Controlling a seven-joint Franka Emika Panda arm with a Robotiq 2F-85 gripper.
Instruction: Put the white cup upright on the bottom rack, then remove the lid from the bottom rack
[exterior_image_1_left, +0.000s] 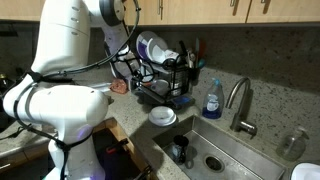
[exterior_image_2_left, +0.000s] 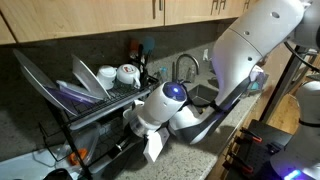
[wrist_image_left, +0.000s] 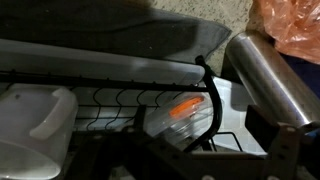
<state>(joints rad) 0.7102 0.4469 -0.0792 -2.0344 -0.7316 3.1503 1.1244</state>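
The black wire two-tier dish rack (exterior_image_1_left: 168, 80) stands on the counter left of the sink; it also shows in an exterior view (exterior_image_2_left: 95, 105). A small white cup (exterior_image_2_left: 127, 73) sits on the top tier beside a white bowl (exterior_image_2_left: 106, 73). My gripper (exterior_image_2_left: 148, 128) reaches low into the bottom rack (wrist_image_left: 120, 100). In the wrist view a clear lid (wrist_image_left: 172, 112) with an orange mark lies tilted behind the rack's wires, just ahead of my jaws. A white object (wrist_image_left: 35, 120) sits at the left. My fingers are dark and mostly hidden.
A lavender plate (exterior_image_1_left: 150, 45) leans in the top tier. A white round dish (exterior_image_1_left: 162, 117) lies on the counter before the rack. A blue soap bottle (exterior_image_1_left: 212, 100), faucet (exterior_image_1_left: 240, 105) and sink (exterior_image_1_left: 215, 160) are to the right. A metal cylinder (wrist_image_left: 270, 75) is close by in the wrist view.
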